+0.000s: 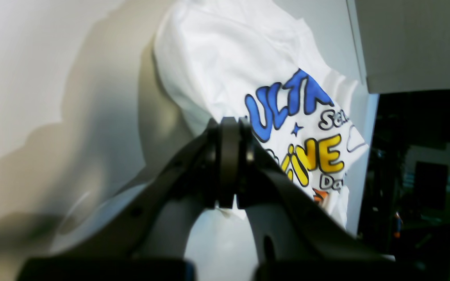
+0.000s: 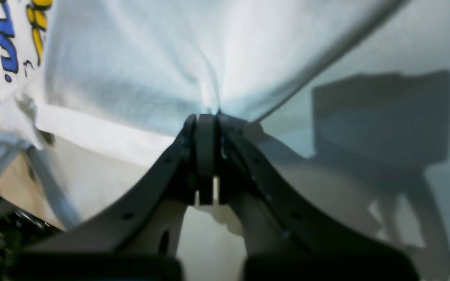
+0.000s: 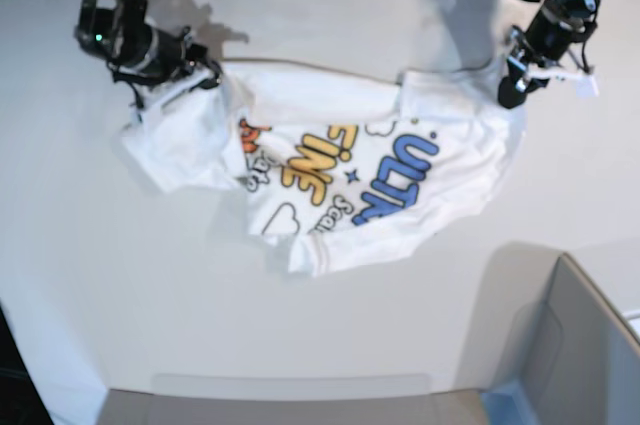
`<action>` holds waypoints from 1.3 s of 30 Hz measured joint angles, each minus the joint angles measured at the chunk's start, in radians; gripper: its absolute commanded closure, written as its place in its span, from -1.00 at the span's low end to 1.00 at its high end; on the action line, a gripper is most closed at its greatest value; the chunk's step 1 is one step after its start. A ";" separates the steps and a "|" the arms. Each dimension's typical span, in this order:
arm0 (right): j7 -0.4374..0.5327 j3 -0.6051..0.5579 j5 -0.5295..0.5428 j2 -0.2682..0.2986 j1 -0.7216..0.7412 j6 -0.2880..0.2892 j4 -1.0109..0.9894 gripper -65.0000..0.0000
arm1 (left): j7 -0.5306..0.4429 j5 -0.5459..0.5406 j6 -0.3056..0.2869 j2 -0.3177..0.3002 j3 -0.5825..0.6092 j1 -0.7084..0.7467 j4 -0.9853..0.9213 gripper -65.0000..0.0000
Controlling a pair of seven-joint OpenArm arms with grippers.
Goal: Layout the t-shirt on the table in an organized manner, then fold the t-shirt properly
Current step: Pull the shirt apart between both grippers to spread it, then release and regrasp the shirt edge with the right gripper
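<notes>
The white t-shirt with blue, yellow and orange lettering is stretched across the far half of the table, print side up, its near part crumpled. My left gripper is shut on the shirt's right edge; in the left wrist view the left gripper pinches white cloth beside the blue letters. My right gripper is shut on the shirt's left edge; in the right wrist view the right gripper holds bunched cloth pulled taut.
A grey box stands at the near right corner of the table; it also shows in the left wrist view. The table's curved edge runs along the far side and shows at the near left corner. Dark floor lies beyond the edge.
</notes>
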 measured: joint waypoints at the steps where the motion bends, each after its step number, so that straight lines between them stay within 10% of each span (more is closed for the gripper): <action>1: 0.002 -0.022 0.006 0.024 -0.016 -0.001 0.020 1.00 | 0.000 0.002 0.001 0.000 0.005 0.001 0.000 1.00; 11: -0.166 -0.091 0.048 0.104 -0.022 0.004 0.201 0.53 | 0.000 0.004 0.002 0.000 0.005 0.002 0.000 1.00; 23: -0.124 -0.085 0.233 0.381 0.047 0.006 0.201 0.37 | 0.047 0.007 0.001 -0.001 0.028 -0.030 -0.037 1.00; 28: -0.002 -0.097 0.084 0.394 0.142 0.022 0.140 0.37 | 0.096 0.011 0.000 -0.001 0.029 -0.067 -0.040 1.00; 33: 0.005 -0.251 -0.127 0.386 0.283 0.187 -0.037 0.37 | 0.130 0.009 0.000 0.002 0.029 -0.084 -0.040 1.00; 39: 0.093 -0.386 -0.391 0.336 0.328 0.200 -0.061 0.37 | 0.127 0.009 0.000 0.002 0.029 -0.086 -0.040 1.00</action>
